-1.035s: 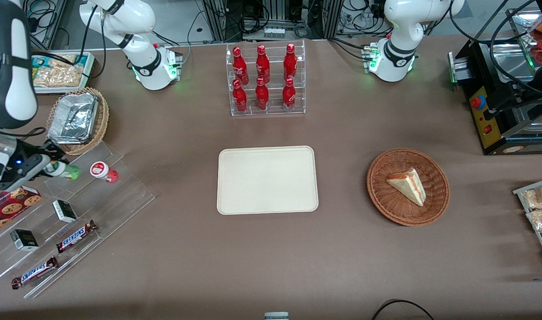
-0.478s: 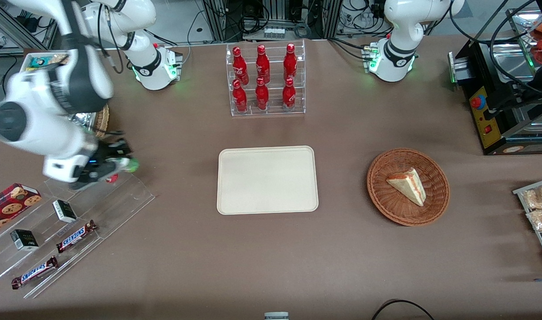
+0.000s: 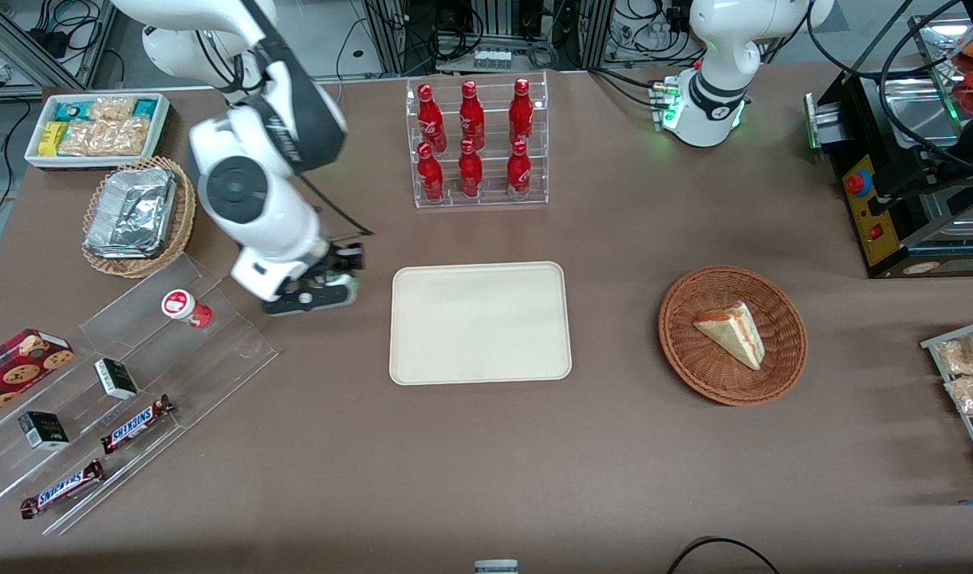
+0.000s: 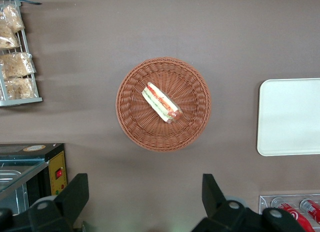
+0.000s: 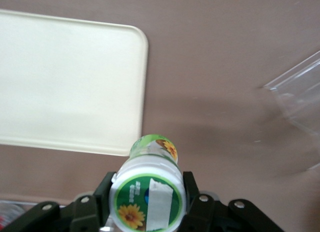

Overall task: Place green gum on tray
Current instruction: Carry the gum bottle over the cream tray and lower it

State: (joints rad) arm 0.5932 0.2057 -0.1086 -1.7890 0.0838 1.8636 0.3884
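Note:
My right gripper (image 3: 339, 275) hangs above the bare table between the clear stepped stand (image 3: 135, 351) and the tray (image 3: 480, 322), close to the tray's edge. It is shut on the green gum (image 5: 148, 191), a small green bottle whose white lid with a green and yellow flower mark faces the wrist camera. The black fingers (image 5: 192, 192) press on both sides of the lid. In the front view only a sliver of the green gum (image 3: 344, 280) shows under the wrist. The cream-beige tray (image 5: 65, 82) lies flat with nothing on it.
A red-lidded bottle (image 3: 185, 307) stands on the clear stand, with Snickers bars (image 3: 136, 423) and small boxes on lower steps. A rack of red bottles (image 3: 475, 143) stands farther from the camera than the tray. A wicker basket with a sandwich (image 3: 732, 335) lies toward the parked arm's end.
The right arm has swung from the stepped stand toward the tray, carrying the green gum with it. The red-lidded bottle is uncovered again and stays on the stand.

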